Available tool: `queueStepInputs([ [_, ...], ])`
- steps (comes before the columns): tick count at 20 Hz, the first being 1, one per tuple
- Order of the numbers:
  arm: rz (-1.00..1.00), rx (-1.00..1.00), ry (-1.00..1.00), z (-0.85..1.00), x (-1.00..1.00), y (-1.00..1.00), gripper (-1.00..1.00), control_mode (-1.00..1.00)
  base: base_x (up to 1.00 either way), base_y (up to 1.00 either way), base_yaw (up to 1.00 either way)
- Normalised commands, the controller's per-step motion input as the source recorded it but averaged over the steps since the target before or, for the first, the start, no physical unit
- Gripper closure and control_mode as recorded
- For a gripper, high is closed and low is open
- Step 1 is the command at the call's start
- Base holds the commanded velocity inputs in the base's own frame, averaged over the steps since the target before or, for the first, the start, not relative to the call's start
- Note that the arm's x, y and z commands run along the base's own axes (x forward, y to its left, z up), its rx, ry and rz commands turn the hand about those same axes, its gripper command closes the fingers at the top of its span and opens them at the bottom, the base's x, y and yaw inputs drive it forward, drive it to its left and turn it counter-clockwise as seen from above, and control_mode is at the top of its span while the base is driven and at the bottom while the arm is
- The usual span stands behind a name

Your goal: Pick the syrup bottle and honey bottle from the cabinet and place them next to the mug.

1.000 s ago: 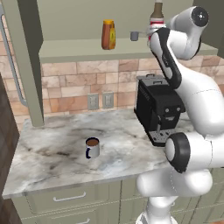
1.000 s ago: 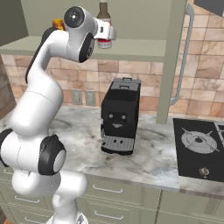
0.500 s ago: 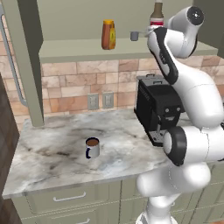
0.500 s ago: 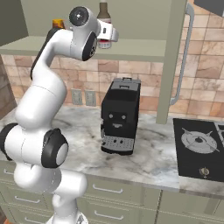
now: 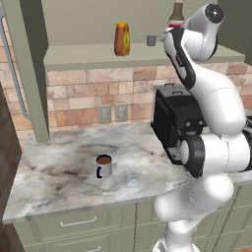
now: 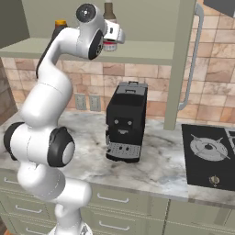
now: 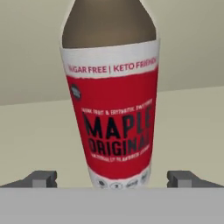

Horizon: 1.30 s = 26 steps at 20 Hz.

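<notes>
The syrup bottle (image 7: pixel 111 118), brown with a red-and-white label, stands on the cabinet shelf (image 5: pixel 93 53) right in front of the hand. My gripper (image 7: pixel 113 179) is open, with one fingertip (image 7: pixel 41 178) on each side of the bottle's base and a gap to the label on both sides. In the left base view the syrup bottle (image 5: pixel 175 12) rises behind the wrist. The honey bottle (image 5: pixel 122 38), amber-orange, stands further left on the same shelf. The mug (image 5: pixel 104 166), white and dark blue with brown liquid, sits on the marble counter (image 5: pixel 59 167) below.
A small grey measuring cup (image 5: pixel 151 40) stands on the shelf between the two bottles. A black coffee machine (image 6: pixel 125 121) sits on the counter under the shelf, with a cooktop (image 6: pixel 210 156) to its right. An open cabinet door (image 5: pixel 27 64) hangs at the left.
The hand has pushed slightly further in toward the syrup bottle and the arm's elbow has shifted. Both bottles and the mug stand where they were.
</notes>
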Motion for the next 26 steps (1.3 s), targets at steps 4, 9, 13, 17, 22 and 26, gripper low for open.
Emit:
queueStepInputs([
  [4,0.00,0.00,0.00,-0.12,0.22,0.00,-1.00,-1.00,0.00,0.00,0.00],
  [9,0.00,0.00,0.00,-0.03,0.19,0.00,-1.00,-1.00,0.00,0.00,0.00],
  [13,0.00,0.00,0.00,0.00,0.15,0.00,-1.00,-1.00,0.00,0.00,0.00],
  [17,0.00,0.00,0.00,0.00,0.18,0.00,-1.00,-1.00,0.00,0.00,0.00],
  [22,0.00,0.00,0.00,0.00,0.08,0.00,-1.00,-1.00,0.00,0.00,0.00],
  [26,0.00,0.00,0.00,0.00,0.00,0.00,1.00,-1.00,0.00,0.00,0.00],
])
